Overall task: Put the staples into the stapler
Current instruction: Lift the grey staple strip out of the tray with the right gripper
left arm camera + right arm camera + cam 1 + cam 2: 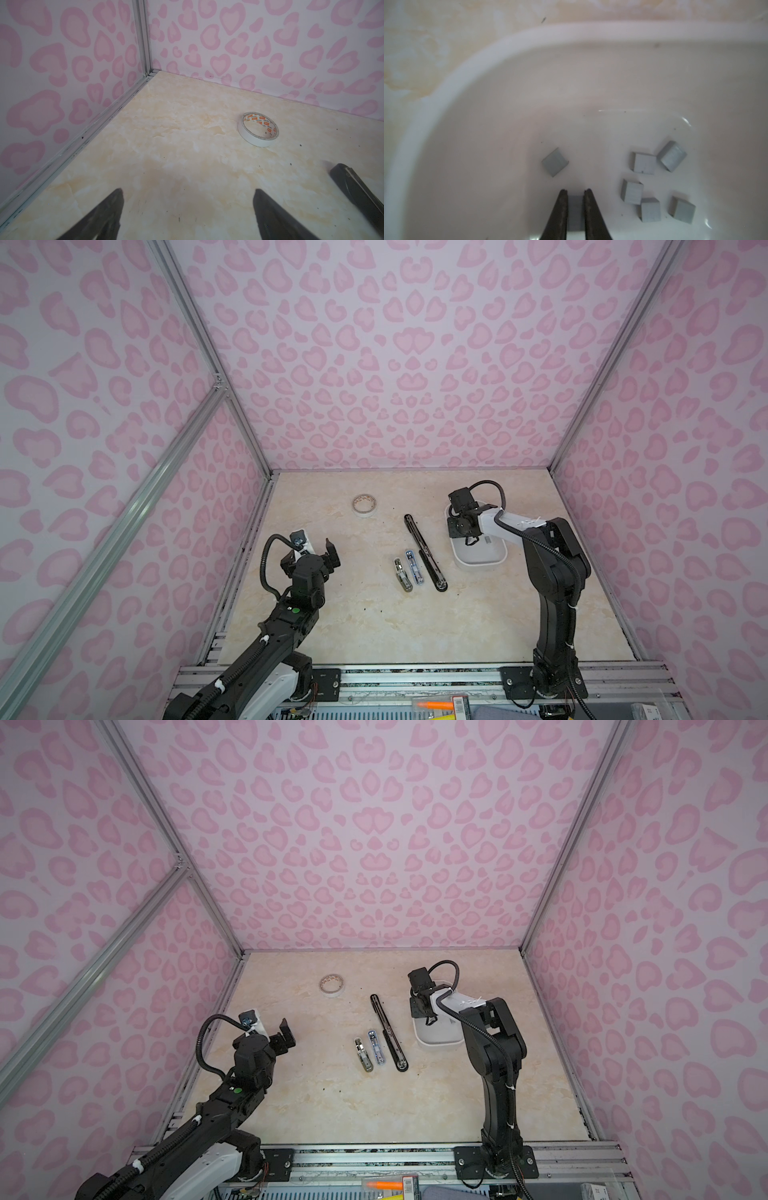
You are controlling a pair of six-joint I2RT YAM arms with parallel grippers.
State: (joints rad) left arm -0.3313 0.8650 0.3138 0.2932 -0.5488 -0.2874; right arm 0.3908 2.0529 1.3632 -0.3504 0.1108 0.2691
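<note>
My right gripper (575,190) reaches down into the white tray (508,41) and is part open around one small grey strip of staples (574,212) that rests on the tray floor. Several more staples (643,163) lie loose beside it, and one (555,162) lies just ahead of the fingertips. In both top views a long black stapler (424,551) (388,1033) lies opened out flat mid-table. A blue-and-white stapler (414,567) and a grey metal one (402,574) lie to its left. My left gripper (320,558) (188,190) hovers open and empty near the left wall.
A roll of white tape (365,504) (258,128) lies at the back left of the marble table. The tray (478,566) stands right of the black stapler, whose far end (353,187) shows in the left wrist view. Pink patterned walls close three sides.
</note>
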